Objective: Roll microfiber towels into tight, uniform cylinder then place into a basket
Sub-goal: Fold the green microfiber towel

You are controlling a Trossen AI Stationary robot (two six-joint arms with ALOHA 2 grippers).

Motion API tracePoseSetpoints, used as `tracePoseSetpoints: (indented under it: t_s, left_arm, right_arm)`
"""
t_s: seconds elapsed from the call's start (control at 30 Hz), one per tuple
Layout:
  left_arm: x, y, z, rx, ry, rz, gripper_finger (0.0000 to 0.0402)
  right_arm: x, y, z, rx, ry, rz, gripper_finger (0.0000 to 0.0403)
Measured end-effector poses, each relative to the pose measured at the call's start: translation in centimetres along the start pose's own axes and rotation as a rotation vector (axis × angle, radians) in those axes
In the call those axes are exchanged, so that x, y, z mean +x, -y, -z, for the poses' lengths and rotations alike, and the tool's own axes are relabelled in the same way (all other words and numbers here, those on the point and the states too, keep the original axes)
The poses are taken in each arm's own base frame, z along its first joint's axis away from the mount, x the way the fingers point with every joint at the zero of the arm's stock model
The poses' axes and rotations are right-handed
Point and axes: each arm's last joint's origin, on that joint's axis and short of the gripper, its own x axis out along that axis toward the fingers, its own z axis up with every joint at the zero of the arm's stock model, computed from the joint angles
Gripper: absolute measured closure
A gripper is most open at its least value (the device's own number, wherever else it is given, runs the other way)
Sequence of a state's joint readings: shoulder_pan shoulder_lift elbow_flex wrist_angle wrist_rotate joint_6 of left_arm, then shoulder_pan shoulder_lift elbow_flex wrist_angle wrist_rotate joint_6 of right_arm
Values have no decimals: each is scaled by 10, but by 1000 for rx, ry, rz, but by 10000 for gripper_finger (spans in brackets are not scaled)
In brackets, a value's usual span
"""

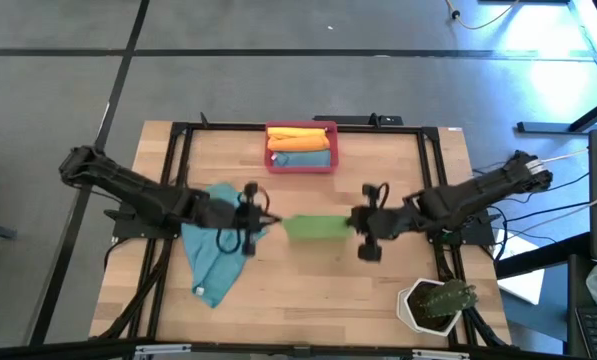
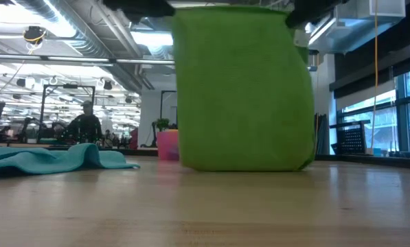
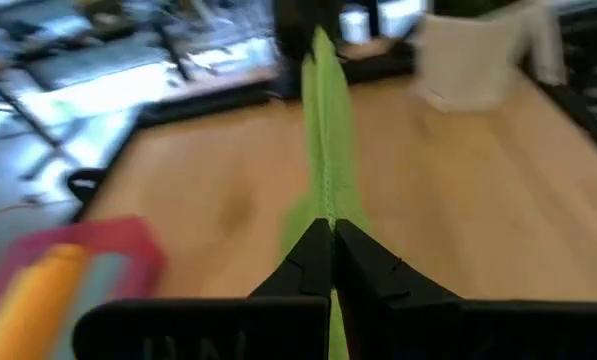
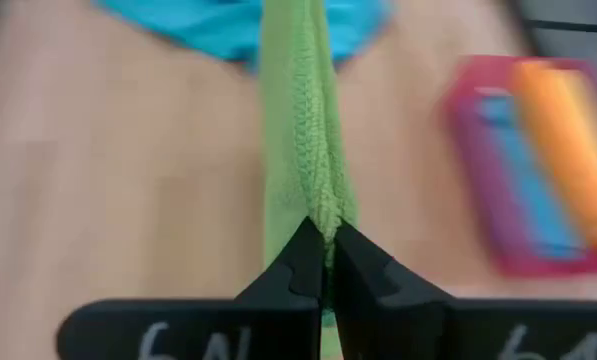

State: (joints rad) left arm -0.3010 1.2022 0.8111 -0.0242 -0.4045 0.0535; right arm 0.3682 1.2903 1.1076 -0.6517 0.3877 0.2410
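I see orange and blue rolls in the basket (image 1: 300, 164); both pincers, left (image 1: 265, 222) and right (image 1: 356, 222), clamp the green towel (image 1: 316, 227) stretched taut, unrolled; the teal towel (image 1: 212, 250) waits.

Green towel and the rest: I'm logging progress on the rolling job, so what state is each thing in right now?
Green towel: unrolled, hanging stretched between both grippers, bottom edge at the table.
Left gripper: jaws shut on one end.
Right gripper: jaws shut on the other end.
Teal towel: crumpled loose on the table.
Basket: holds rolled orange and blue towels.
Plant pot: upright.
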Motion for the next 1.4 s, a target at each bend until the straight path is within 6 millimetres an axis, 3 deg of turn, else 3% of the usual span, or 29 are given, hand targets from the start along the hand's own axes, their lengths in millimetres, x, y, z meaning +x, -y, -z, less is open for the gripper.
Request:
tracePoseSetpoints:
  t_s: [0.17,0.3,0.47,0.57,0.77,1.03,1.2,1.4]
  left_arm:
    - [0,40,14,3,-45,160,401]
    - [12,69,30,35,-119,345,401]
    - [36,88,56,70,-227,464,401]
    - [50,85,65,69,-251,408,401]
    - [64,71,62,12,-202,399,401]
    - [66,68,58,10,-167,412,402]
    - [66,68,58,11,-167,412,401]
    - [68,65,59,7,-169,402,401]
  right_arm:
    - [13,-34,19,53,51,-280,393]
    - [29,-60,43,91,36,-475,393]
    - [52,-79,78,128,-90,-517,393]
    - [63,-79,91,159,-164,-456,393]
    - [70,-68,86,207,-127,-358,393]
    - [72,-37,71,284,-10,-165,393]
    - [66,-28,67,254,56,-37,393]
    - [70,-20,83,309,-98,49,393]
